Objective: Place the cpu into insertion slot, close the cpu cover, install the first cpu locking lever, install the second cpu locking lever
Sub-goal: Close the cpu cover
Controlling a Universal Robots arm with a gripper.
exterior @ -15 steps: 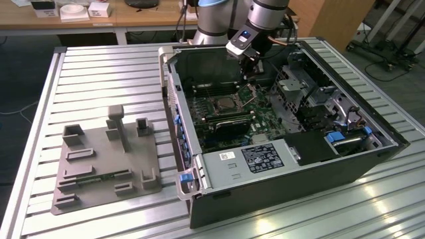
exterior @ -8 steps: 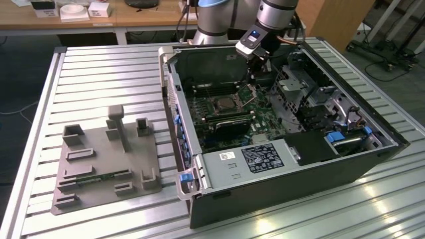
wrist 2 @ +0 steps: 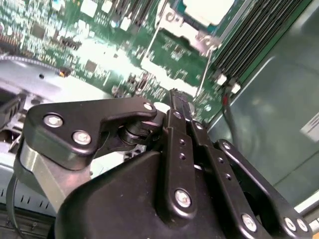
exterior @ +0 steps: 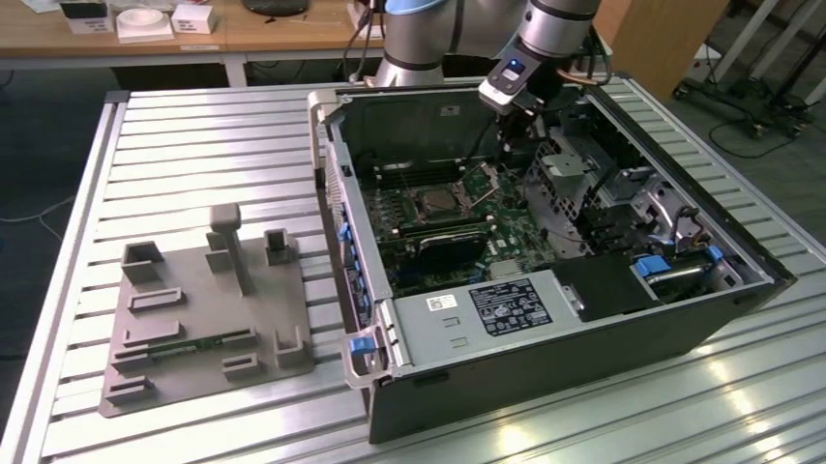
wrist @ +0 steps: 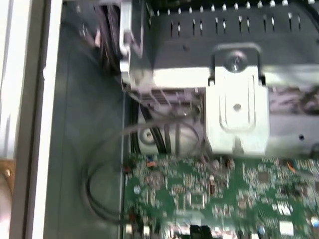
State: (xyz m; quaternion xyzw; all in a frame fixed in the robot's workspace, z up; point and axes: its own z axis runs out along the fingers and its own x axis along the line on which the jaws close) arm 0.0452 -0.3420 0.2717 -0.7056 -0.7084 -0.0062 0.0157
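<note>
My gripper (wrist 2: 178, 99) hangs inside the open computer case (exterior: 543, 358), which lies on a slatted metal table (exterior: 193, 135). My fingers are pressed together, and I see nothing pinched between them.

The cpu (wrist 2: 207, 9) sits in the insertion slot (exterior: 413, 205) on the green motherboard (wrist: 209, 194), silvery top facing up and uncovered. The cpu cover (wrist 2: 189, 34) stands raised off the slot on the side nearest my fingertips, and green board shows through its cut-out. My fingertips are close to the cover's free edge; I cannot tell whether they touch it. A thin wire lever (wrist 2: 202, 74) runs along the cover's side, just beside my fingertips.

Long dark memory slots (wrist 2: 254, 40) flank the slot. A grey moulded fixture (exterior: 207, 309) lies on the table, well apart from the case on the exterior view's left.
</note>
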